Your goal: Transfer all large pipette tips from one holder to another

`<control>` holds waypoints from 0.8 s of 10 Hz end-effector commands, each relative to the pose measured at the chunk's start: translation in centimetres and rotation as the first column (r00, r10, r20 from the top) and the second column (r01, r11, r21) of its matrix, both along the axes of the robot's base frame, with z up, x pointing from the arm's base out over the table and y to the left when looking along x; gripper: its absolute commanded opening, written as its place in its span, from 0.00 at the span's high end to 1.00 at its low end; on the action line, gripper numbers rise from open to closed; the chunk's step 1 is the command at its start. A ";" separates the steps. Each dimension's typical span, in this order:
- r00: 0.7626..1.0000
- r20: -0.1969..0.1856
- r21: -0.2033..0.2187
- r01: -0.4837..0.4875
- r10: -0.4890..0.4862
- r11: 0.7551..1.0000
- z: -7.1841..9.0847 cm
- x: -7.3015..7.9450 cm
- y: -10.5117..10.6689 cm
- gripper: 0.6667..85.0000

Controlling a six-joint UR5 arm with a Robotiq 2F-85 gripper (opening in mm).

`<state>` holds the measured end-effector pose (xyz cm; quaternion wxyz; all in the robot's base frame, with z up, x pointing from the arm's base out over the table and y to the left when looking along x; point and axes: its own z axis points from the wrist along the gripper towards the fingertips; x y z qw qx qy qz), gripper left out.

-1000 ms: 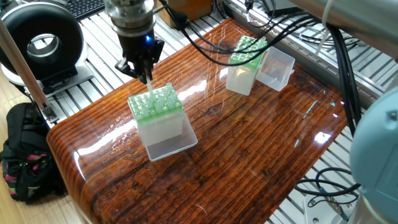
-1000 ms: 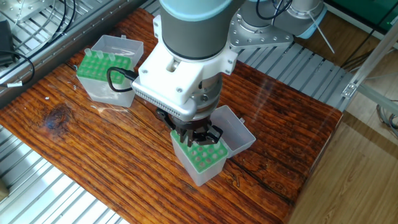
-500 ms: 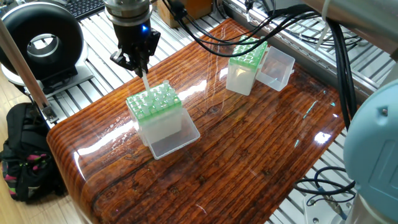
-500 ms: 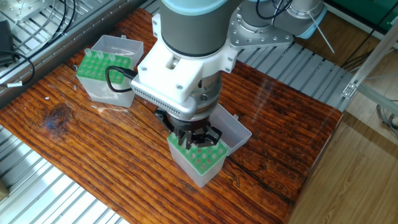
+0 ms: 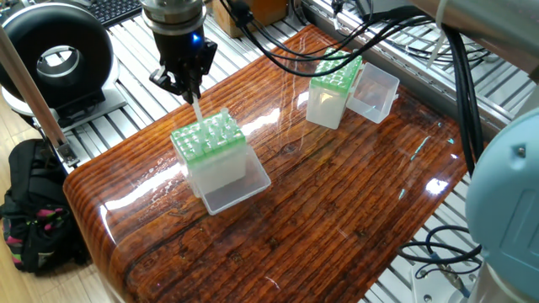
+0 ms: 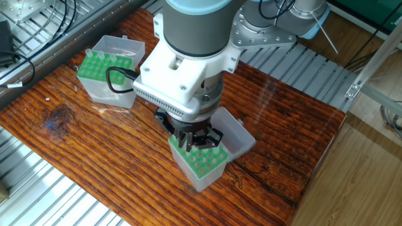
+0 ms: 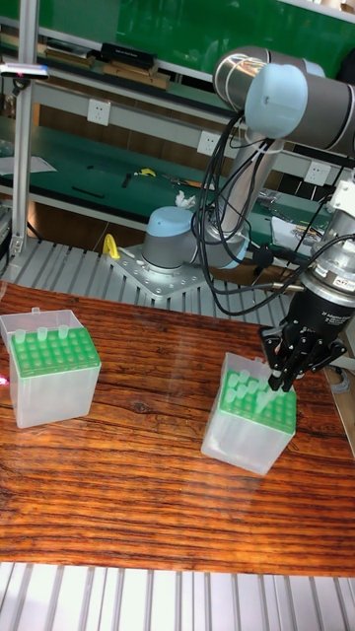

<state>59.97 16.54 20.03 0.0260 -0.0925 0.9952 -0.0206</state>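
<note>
Hanging from the pincer [image 5: 187,84] is one large pipette tip [image 5: 196,110], a slim whitish tube pointing down at the green top of the near holder [image 5: 210,136] in the left centre of the one fixed view. Its fingers are pressed together on the tip's upper end, and the tip's lower end sits just above the rack, at the middle of the back edge; whether it touches a hole I cannot tell. In the tall fixed view the same pincer [image 7: 286,377] hovers over the right-hand holder [image 7: 254,418], lower right of centre, with pale tips standing up out of its green top.

Over to the far holder [image 5: 333,77], upper right in the one fixed view and at the left edge in the tall one: green rack, clear box, lid hinged open beside it. How many tips it carries is too small to read.

My call: this is mid-task, one tip in the air, several seemingly in the near rack. Which box gives and which receives, the pictures alone don't settle, so the count left is unknown.

Both boxes stand well apart on the glossy wooden table [image 5: 354,194], cables trailing behind.
</note>
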 end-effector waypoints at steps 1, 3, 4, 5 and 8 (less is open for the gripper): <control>1.000 -0.010 0.012 -0.005 0.005 1.000 0.1 -0.3 0.3 0.81; 1.000 -0.018 0.006 -0.014 0.014 1.000 0.1 -0.5 0.1 0.81; 1.000 -0.018 0.004 -0.019 0.019 1.000 0.7 -0.6 0.2 0.81; 1.000 -0.019 0.004 -0.022 0.022 1.000 1.1 -0.8 0.2 0.81; 0.999 -0.033 0.007 -0.029 0.029 1.000 2.5 -1.3 0.1 0.81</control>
